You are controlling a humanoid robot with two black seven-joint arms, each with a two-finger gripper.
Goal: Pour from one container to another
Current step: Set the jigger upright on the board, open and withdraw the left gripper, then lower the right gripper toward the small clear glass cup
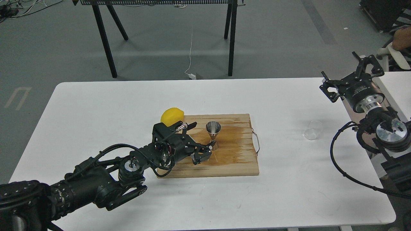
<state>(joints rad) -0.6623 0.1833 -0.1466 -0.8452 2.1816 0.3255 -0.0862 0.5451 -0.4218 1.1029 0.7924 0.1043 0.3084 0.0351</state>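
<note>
Jigger stood with its base just beyond the tip of one of the parted left gripper fingers; right gripper spread, cup below it.

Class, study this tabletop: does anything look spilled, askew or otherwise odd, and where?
Yes. The wooden board has a dark wet-looking stain spreading around the steel jigger, which suggests spilled liquid. The glass cup stands far off on the white table, near the right hand, apart from the jigger.

Even, bright overhead light, soft faint shadows, sharp focus throughout.
</note>
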